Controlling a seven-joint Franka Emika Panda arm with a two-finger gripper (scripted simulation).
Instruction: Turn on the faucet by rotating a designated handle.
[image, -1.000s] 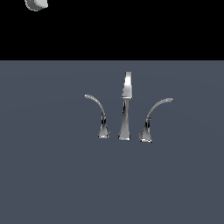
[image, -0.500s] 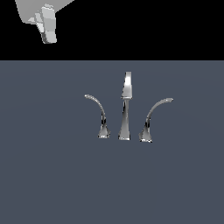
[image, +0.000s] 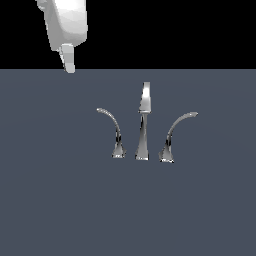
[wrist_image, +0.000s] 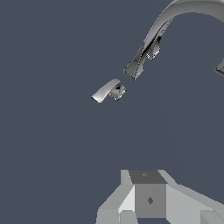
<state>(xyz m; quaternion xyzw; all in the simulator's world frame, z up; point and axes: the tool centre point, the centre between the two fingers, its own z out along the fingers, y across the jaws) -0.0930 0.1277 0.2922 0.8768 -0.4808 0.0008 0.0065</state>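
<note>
**Exterior view.** The faucet (image: 143, 131) stands near the middle of a flat slate-grey surface (image: 55, 200), well in from all of its visible edges. Its three chrome pieces sit in a row. The tall arched spout (image: 144, 102) is in the centre, curving over toward the exterior camera. The handle (image: 118, 146) is on the exterior view's left. It is the slimmer lever, with a thin arm rising from a small flared base and hooking away from the spout. The thicker lever (image: 172, 134) is on the exterior view's right and arches outward the other way. The three bases are close together but not touching.

The gripper (image: 69, 67) hangs at the upper corner on the exterior view's left, over the far edge of the surface. It is high above the handle and well apart from it. Its white body points down, and only one finger (image: 67, 57) shows, side-on. From here I cannot tell how wide the claw is spread. Nothing is visible on that finger.

**Wrist view.** The grey hand body (wrist_image: 148, 199) fills the lower edge of the picture, and the fingertips are cut off. The opening cannot be judged here either, and no object shows in the claw. Beyond it is the same slate-grey surface (wrist_image: 52, 144). A large curved chrome arm (wrist_image: 183, 8) sweeps down to a dark flared base. A small foreshortened chrome piece (wrist_image: 106, 90) with a square foot lies just beside that base. A sliver of the large arm's outlet end sits at the picture's edge.
</note>
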